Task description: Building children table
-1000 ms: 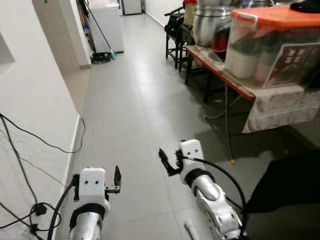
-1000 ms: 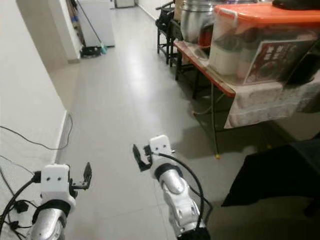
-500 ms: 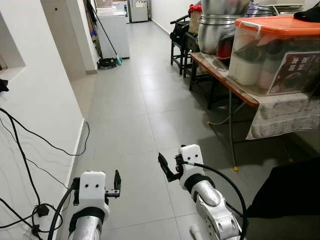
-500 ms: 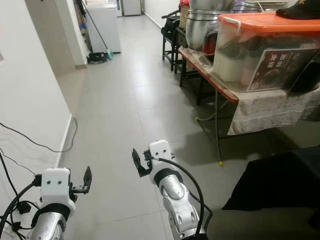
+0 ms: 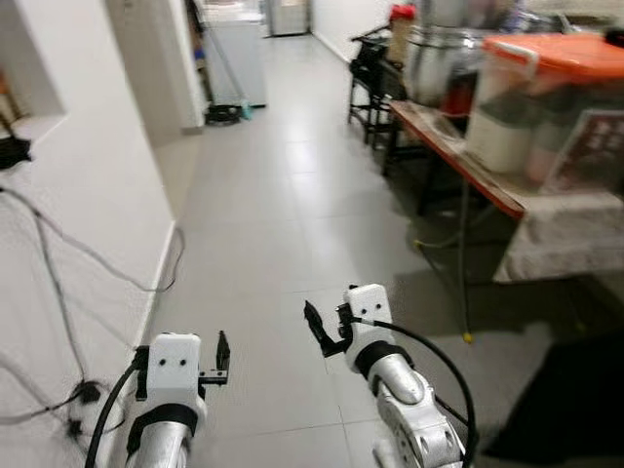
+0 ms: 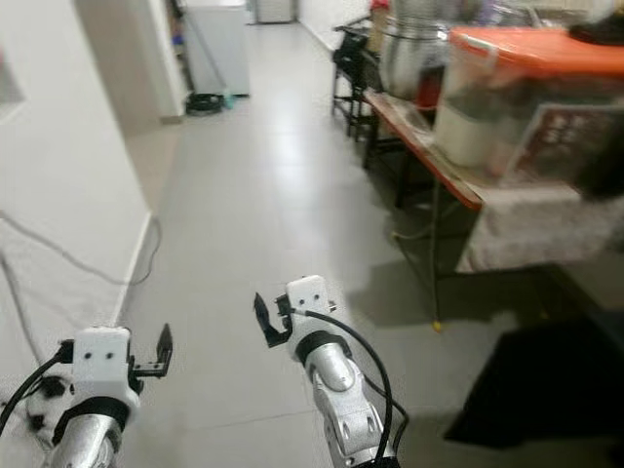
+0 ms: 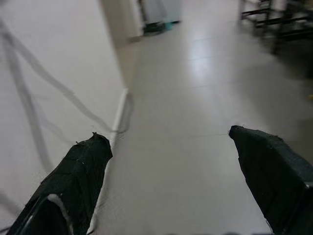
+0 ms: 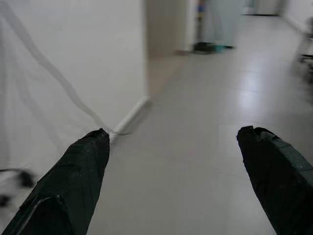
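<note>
I am holding my left gripper (image 5: 221,353) and right gripper (image 5: 314,327) well above the grey tiled floor (image 5: 283,214), both sets of jaws spread and holding nothing. On my right, a surface (image 5: 450,154) is carrying a clear bin with an orange lid (image 5: 546,102) and a metal pot (image 5: 436,60); its contents are blurred. Cables (image 5: 58,244) are trailing along the white wall. No table parts are recognisable.

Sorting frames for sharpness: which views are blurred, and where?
Left and right eye views: soft in the background, the orange-lidded box smeared. Right wrist view: wall and cable streaked, black fingers crisper. Left wrist view: mildly blurred floor.
</note>
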Motion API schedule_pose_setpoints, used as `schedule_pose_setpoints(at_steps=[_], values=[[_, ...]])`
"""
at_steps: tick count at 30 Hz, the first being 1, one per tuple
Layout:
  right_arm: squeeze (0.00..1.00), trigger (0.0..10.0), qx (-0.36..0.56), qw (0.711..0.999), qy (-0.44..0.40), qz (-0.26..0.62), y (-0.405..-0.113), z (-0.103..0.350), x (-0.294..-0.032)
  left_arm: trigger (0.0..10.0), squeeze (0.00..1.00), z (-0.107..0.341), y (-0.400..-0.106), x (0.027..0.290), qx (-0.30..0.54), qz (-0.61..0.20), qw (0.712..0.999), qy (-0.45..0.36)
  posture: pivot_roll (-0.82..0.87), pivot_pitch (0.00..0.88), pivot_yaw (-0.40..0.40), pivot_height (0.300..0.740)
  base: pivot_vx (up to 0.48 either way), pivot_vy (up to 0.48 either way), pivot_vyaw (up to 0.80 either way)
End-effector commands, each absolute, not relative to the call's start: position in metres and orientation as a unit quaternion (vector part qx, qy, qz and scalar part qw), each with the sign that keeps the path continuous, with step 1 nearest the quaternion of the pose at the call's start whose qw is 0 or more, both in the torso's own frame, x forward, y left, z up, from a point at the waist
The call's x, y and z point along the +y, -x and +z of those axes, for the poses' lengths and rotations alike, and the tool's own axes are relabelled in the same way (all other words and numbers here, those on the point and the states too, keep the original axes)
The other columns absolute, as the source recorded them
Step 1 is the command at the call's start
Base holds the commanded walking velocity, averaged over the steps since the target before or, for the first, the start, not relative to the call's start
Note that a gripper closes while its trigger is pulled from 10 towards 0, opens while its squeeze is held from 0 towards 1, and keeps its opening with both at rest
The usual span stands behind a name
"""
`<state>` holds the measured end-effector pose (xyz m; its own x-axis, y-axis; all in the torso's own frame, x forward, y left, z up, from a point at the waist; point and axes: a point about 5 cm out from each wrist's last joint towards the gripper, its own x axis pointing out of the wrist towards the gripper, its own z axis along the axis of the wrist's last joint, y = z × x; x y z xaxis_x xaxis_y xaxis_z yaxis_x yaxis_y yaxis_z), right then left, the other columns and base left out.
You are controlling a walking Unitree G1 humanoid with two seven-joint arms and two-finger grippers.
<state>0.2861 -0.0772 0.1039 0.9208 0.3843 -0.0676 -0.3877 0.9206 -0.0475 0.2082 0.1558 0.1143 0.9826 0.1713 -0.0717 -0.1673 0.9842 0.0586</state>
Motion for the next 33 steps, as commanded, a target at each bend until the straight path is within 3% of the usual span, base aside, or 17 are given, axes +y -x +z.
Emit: schedule_pose_setpoints(at_steps=[1, 11, 33], values=[[0.00, 10.0, 0.024, 0.979, 0.031, 0.201, -0.2858, 0.1052, -0.0755, 10.0, 0.00, 0.1111, -0.2071, 0.1586, 0.046, 0.090, 0.994, -0.028, -0.02, 0.000, 0.008, 0.740, 0.000, 0.000, 0.79], [0.00, 10.0, 0.032, 0.980, 0.024, 0.194, -0.2871, 0.1025, -0.0775, 10.0, 0.00, 0.1133, -0.2076, 0.1576, 0.038, 0.083, 0.995, -0.031, -0.02, 0.000, 0.006, 0.740, 0.090, 0.000, 0.00], [0.00, 10.0, 0.031, 0.981, 0.022, 0.193, -0.2874, 0.1034, -0.0774, 10.0, 0.00, 0.1141, -0.2068, 0.1566, 0.038, 0.079, 0.996, -0.027, -0.01, 0.000, 0.005, 0.740, 0.404, 0.000, 0.00]])
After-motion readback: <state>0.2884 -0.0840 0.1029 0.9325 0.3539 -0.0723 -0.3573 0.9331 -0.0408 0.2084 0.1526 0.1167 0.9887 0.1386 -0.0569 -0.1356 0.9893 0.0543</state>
